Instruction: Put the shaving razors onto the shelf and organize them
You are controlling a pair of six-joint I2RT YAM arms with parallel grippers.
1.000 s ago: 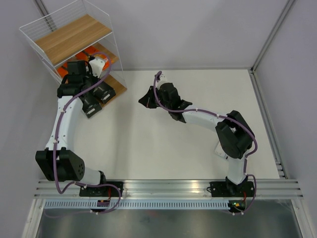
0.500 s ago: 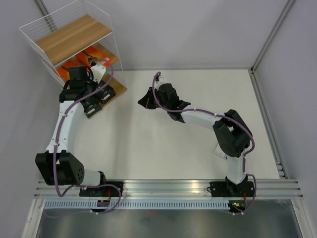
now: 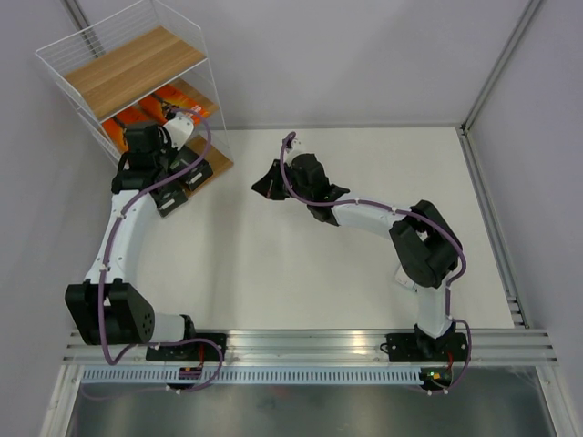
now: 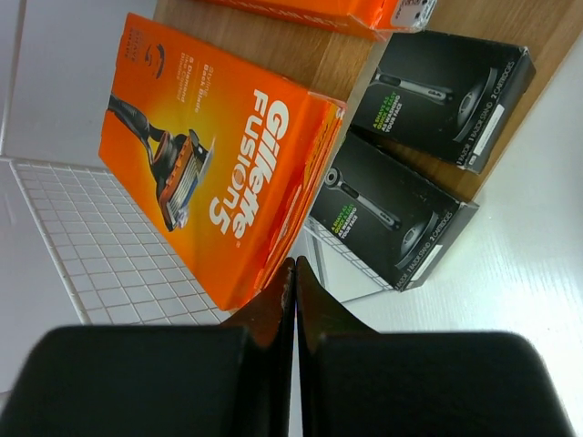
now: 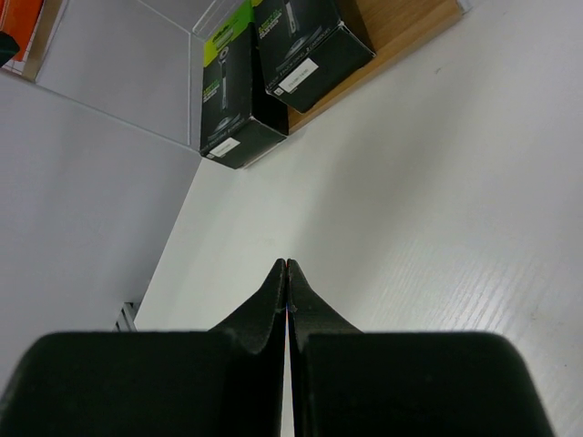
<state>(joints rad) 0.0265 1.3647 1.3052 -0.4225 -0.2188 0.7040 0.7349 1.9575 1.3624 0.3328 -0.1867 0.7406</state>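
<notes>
L gripper is pinched shut w/ nothing between the fingers, tips right at the near edge of the front orange pack on the shelf's mid board. Touching or just shy, can't tell. Second orange pack lies just behind it on the same board. Down on the bottom board, inner black pack and outer black pack sit side by side. A fifth, white pack lies on the table at the right, partly hidden by the R arm. Risk no. 1: a push from those closed tips lands off-centre, so the orange pack skews, jams into the wire grid beside it or rides up on its neighbour. Risk no. 2: the outer black pack looks to overhang the board's front edge, and the L wrist hangs just above it in the top view. A careless pull-out could clip it and drop it onto the table. R gripper is also clamped shut and empty, low over bare tabletop, aimed toward the black packs but well apart from them. Obstacles: wire uprights and the top board leave the front as the only way in, and two arms there would probably crowd each other.
</notes>
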